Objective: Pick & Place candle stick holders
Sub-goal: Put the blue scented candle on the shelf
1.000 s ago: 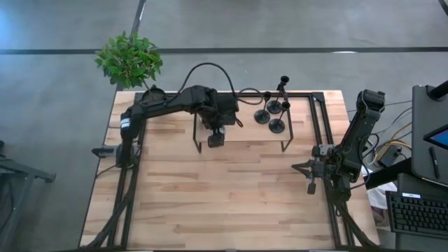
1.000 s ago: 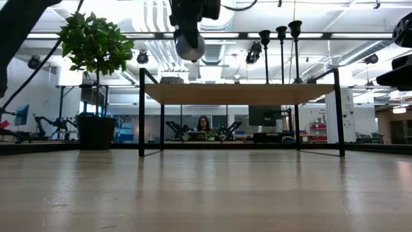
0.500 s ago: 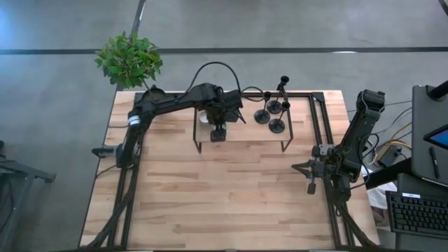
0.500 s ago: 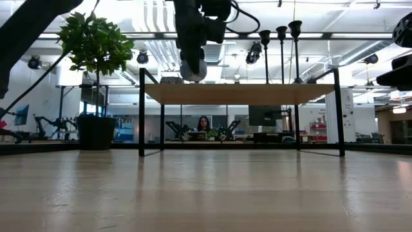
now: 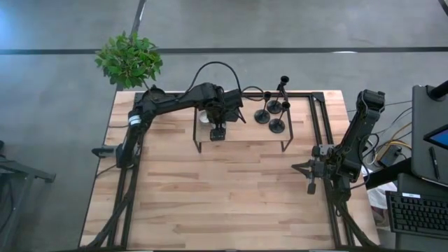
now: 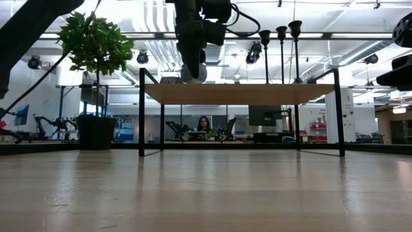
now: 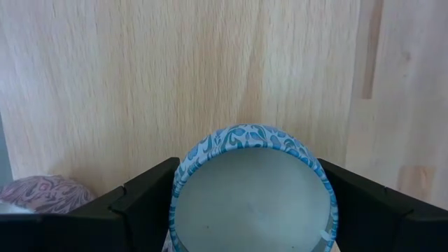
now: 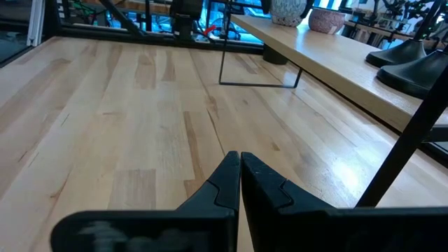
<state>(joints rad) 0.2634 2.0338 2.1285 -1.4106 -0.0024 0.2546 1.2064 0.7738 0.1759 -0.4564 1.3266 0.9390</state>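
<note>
I start with the light wooden plank table, then the low wooden shelf on thin black metal legs standing across its far half. My left arm reaches out over the shelf's left part, wrist bent so the left end effector points straight down at the shelf top. In the left wrist view its fingers are spread on either side of a small round cup with a blue-and-white patterned rim, close against its sides; I judge that as a grip on the cup, though I cannot tell whether it has left the board. A pinkish patterned round object sits just beside it.

The three small black metal candle stick holders, with disc bases and thin stems, stand close together on the shelf's right part, well apart from the left end effector and untouched. So the step in hand looks like handling the cup, not the holders. Next I would need to settle the cup, then carry the arm across to the holders and come down over a thin stem without knocking its neighbours.

My right arm waits folded at the table's right edge, the right end effector well above the boards, fingers pressed together and holding nothing.
</note>
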